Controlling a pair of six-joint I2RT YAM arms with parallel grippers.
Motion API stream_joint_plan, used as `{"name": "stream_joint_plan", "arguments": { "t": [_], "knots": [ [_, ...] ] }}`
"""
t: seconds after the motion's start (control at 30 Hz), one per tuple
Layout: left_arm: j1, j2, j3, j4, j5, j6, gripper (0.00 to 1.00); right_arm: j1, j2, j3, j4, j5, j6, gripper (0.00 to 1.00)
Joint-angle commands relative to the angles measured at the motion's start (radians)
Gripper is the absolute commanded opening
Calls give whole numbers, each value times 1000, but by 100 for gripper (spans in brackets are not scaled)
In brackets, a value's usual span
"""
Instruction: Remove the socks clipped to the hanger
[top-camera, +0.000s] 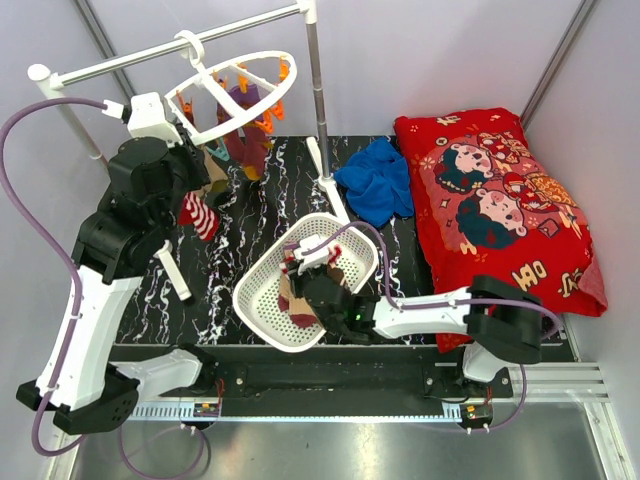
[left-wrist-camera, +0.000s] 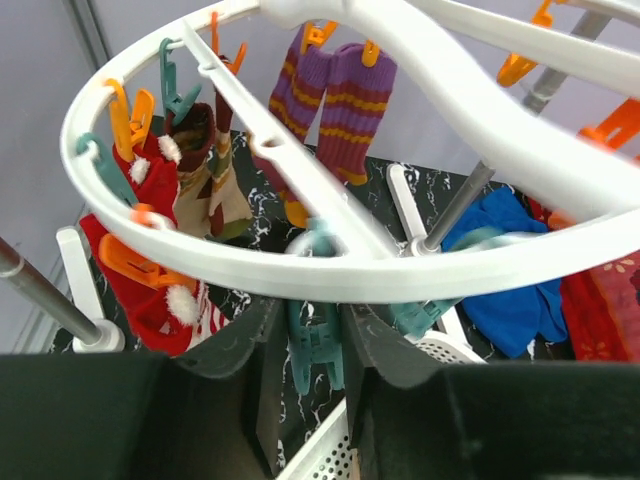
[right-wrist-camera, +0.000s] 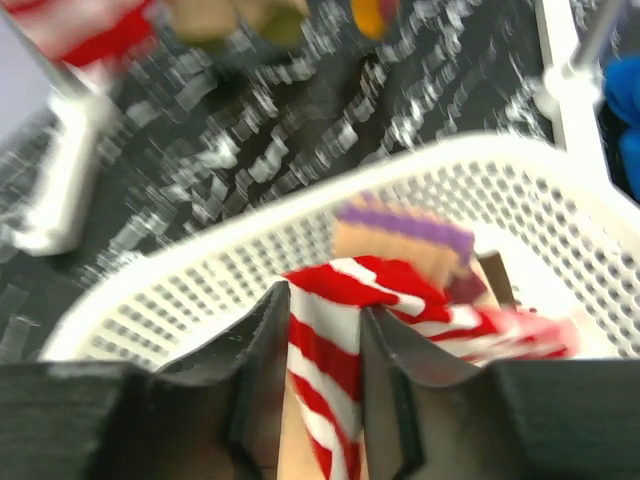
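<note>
Right now my left gripper (left-wrist-camera: 312, 322) is sitting close around a teal clip (left-wrist-camera: 318, 362) under the hanger (left-wrist-camera: 330, 272); I cannot tell whether it is squeezing. My right gripper (right-wrist-camera: 325, 318) is hovering over the basket (right-wrist-camera: 300, 232) with a red-and-white sock (right-wrist-camera: 385, 285) filling its gap, gripped or loosened I cannot tell. I judge I am dropping one sock and freeing another, so next the clip needs pinching open. The other socks (left-wrist-camera: 345, 100) are dangling limp from the rim, above the desk (right-wrist-camera: 250, 130).
</note>
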Motion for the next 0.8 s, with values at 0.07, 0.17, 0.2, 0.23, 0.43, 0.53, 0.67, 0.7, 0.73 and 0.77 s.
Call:
{"name": "stream_joint_plan", "arguments": {
  "t": [0.07,0.17,0.2,0.23,0.43,0.53,0.67,0.7,0.73,0.77],
  "knots": [
    [-3,-30,-11,93,103,30,38,-11,10,56,-121,52,25,59],
    [-3,-30,-3,99,126,32,41,-11,-26,53,-56,-43,-70,82],
    [-3,-31,-5,102,136,33,42,-11,-34,44,27,-65,-119,88],
    [-3,-33,-6,107,140,32,42,-12,-40,34,73,-91,-147,89],
    [-3,-33,-19,130,165,33,45,-24,33,129,244,-290,-311,92],
    [-3,-35,-26,150,185,33,48,-46,106,215,291,-371,-342,96],
    [-3,-33,-31,168,212,38,50,-75,197,327,328,-451,-357,98],
    [-3,-33,-32,173,215,39,50,-83,216,349,339,-470,-363,98],
    [-3,-33,-36,180,221,42,50,-87,257,390,353,-503,-369,98],
    [-3,-33,-39,185,231,42,51,-92,275,410,386,-516,-375,98]
  ]
}}
